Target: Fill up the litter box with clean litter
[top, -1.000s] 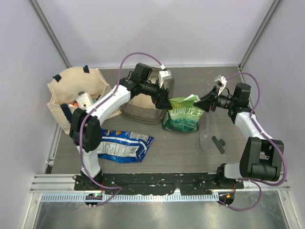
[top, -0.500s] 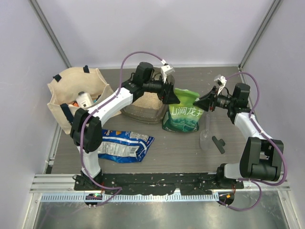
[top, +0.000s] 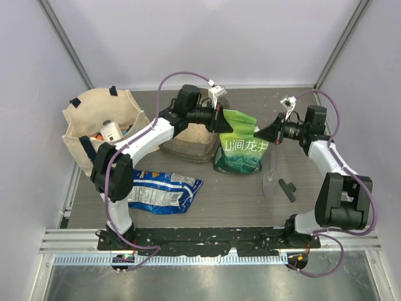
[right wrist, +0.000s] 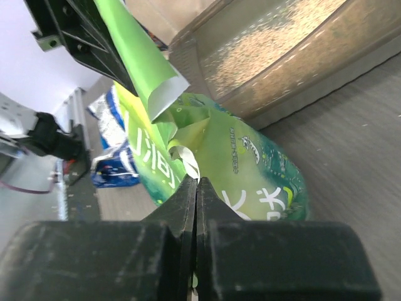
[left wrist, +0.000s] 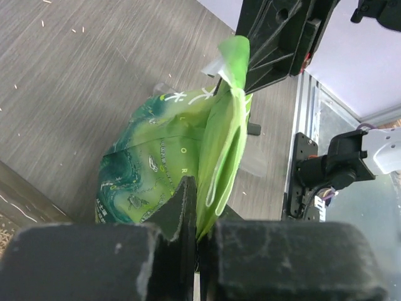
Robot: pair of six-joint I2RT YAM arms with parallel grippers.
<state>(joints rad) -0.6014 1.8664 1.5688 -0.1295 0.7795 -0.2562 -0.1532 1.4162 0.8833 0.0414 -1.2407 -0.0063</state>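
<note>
Green bag (top: 241, 153) beside litter box (top: 185, 152); left claw (top: 224, 122), right claw (top: 259, 133) on its top.

Tote bag (top: 80, 119) left, litter box (top: 182, 152) centre, pouch (top: 241, 157) just right, packet (top: 166, 191) nearer

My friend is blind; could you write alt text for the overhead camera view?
The left claw and right claw each pinch the top of a green-and-white bag standing beside a litter box that holds tan litter. A beige tote stands at far left.
</note>
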